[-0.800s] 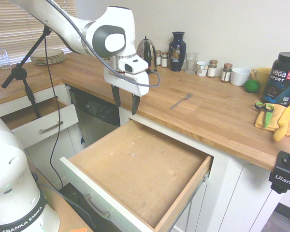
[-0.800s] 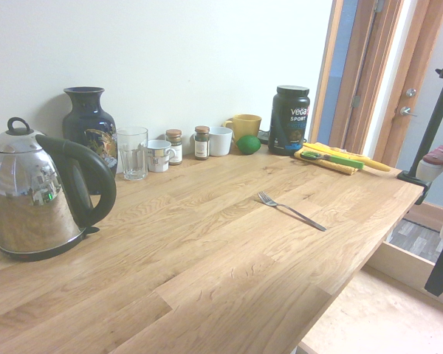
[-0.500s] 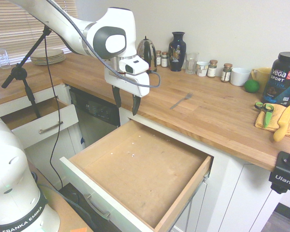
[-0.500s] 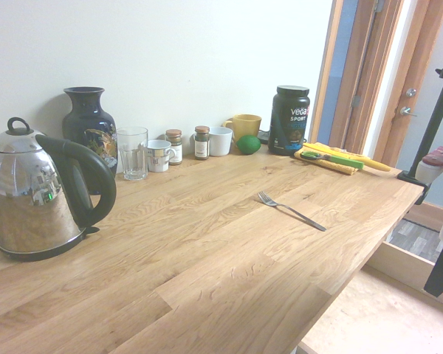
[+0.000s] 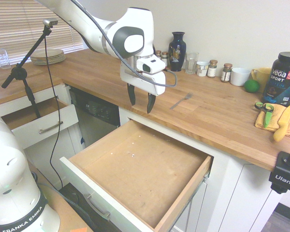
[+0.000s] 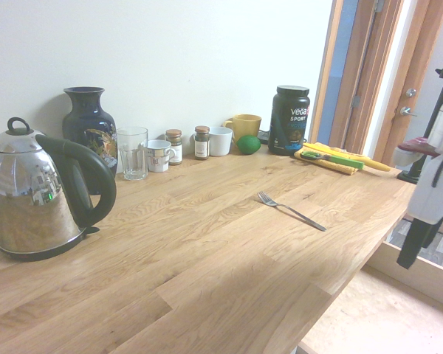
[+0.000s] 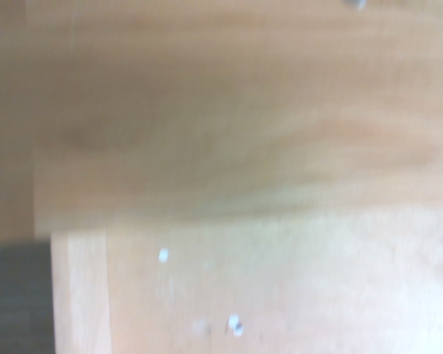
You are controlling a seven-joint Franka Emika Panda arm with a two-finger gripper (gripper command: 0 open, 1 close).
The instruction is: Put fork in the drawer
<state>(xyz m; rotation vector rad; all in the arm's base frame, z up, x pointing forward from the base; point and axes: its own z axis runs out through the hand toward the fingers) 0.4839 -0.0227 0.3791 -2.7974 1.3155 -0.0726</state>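
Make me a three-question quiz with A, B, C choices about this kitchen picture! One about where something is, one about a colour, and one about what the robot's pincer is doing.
1. Where is the fork?
A. in the big drawer
B. on the wooden countertop
C. in the pincer

2. What colour is the vase by the wall?
A. dark blue
B. red
C. white

3. How is the pincer right now?
A. shut on the fork
B. shut on a cup
C. open and empty

Answers:
1 B, the fork lies flat on the countertop, and the drawer holds nothing.
2 A, the vase is dark blue with a small picture on it.
3 C, its two fingers stand apart with nothing between them.
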